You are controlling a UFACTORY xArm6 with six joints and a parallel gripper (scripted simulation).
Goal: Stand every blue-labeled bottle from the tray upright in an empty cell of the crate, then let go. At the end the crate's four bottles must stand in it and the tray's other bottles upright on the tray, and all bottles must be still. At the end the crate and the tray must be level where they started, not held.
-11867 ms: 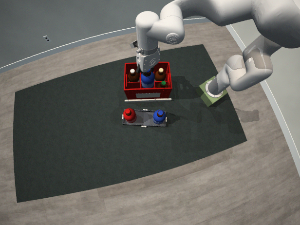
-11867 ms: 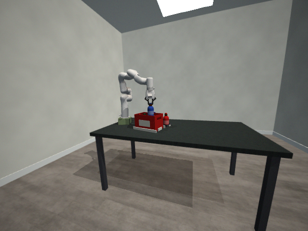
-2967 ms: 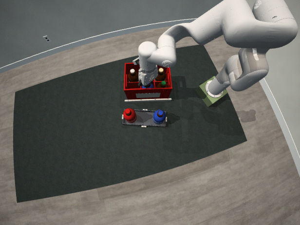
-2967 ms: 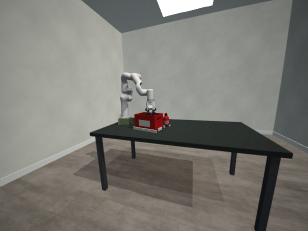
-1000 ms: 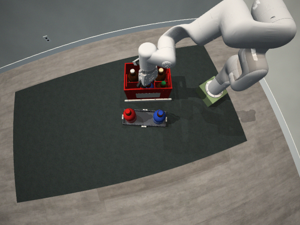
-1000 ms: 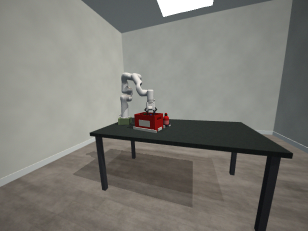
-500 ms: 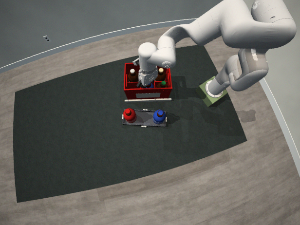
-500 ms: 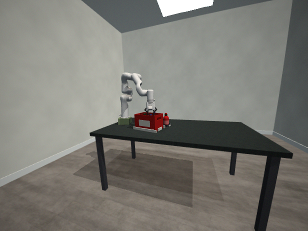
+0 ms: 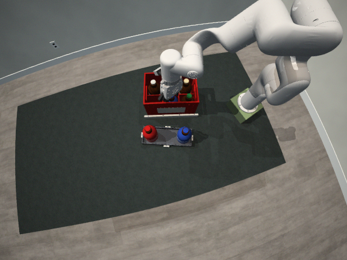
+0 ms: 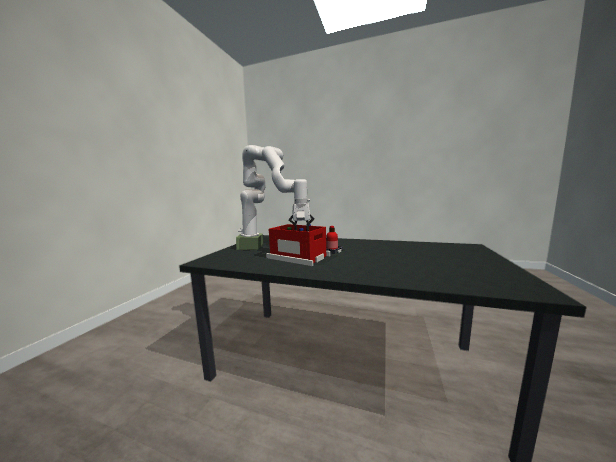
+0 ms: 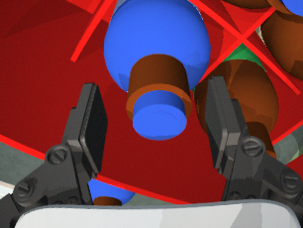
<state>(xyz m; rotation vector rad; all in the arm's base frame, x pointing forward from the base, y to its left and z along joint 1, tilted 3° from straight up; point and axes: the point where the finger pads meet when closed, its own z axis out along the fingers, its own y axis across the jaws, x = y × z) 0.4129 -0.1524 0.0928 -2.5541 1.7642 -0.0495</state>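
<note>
Top: within the red crate (image 9: 172,108) (image 10: 290,246) (image 11: 241,39), brown bottles (image 9: 154,88) (image 9: 186,86) flank the gripper (image 9: 166,99) (image 10: 301,226) (image 11: 153,98); before it, a tray (image 9: 167,144) bears red and blue bottles (image 9: 150,133) (image 9: 184,135). Exterior: the crate stands on the worktop (image 10: 425,270). Wrist: inside it, a blue-capped, blue-shouldered bottle (image 11: 157,45) sits between spread fingers, a green-labeled bottle (image 11: 238,96) close beside

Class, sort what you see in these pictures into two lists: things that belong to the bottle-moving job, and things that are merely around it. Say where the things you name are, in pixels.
Part of the job:
- red crate (image 9: 172,108) (image 10: 297,235)
- tray (image 9: 167,143)
- blue bottle on the tray (image 9: 184,135)
- blue bottle in the crate (image 11: 157,37)
- red bottle (image 9: 150,133) (image 10: 332,241)
- fingers

Merely around:
- wall outlet (image 9: 54,44)
- ceiling panel (image 10: 372,12)
</note>
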